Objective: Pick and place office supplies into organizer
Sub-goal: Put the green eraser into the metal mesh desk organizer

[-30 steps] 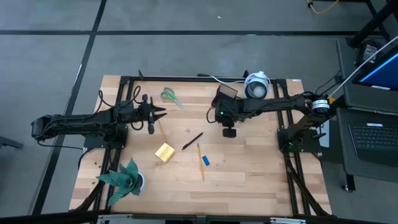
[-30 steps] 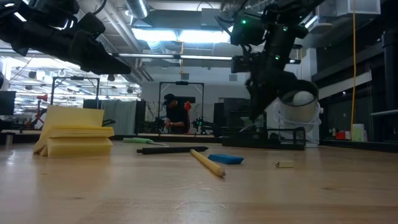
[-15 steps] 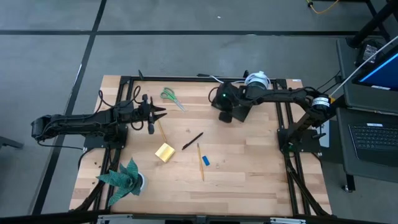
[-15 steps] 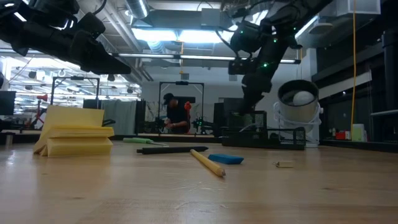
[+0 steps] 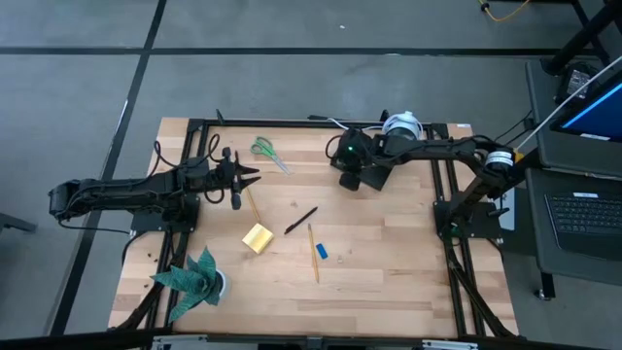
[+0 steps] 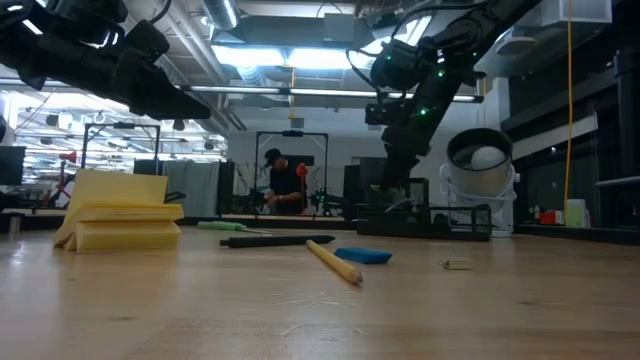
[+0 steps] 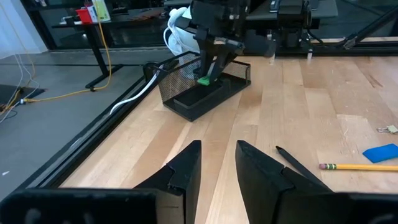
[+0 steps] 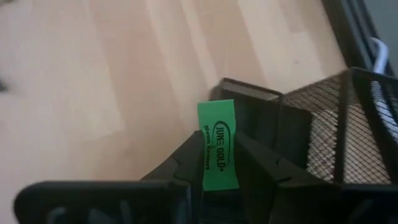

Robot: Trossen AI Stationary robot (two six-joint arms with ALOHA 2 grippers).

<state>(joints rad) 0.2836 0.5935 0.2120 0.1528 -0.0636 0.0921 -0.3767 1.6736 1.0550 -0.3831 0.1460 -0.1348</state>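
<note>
Green eraser: pinched in right claw (image 8: 214,163), poised over mesh organizer (image 7: 205,91). Risk: released off-centre, it lands on the bench (image 5: 389,253). Left claw (image 7: 217,163): parted, empty.

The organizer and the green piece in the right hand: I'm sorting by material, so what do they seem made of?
The organizer looks like black wire mesh, probably metal: its walls show a fine see-through grid. The green piece, pinched in the right hand, has a matte green face with printed black lettering, likely a rubber eraser.
</note>
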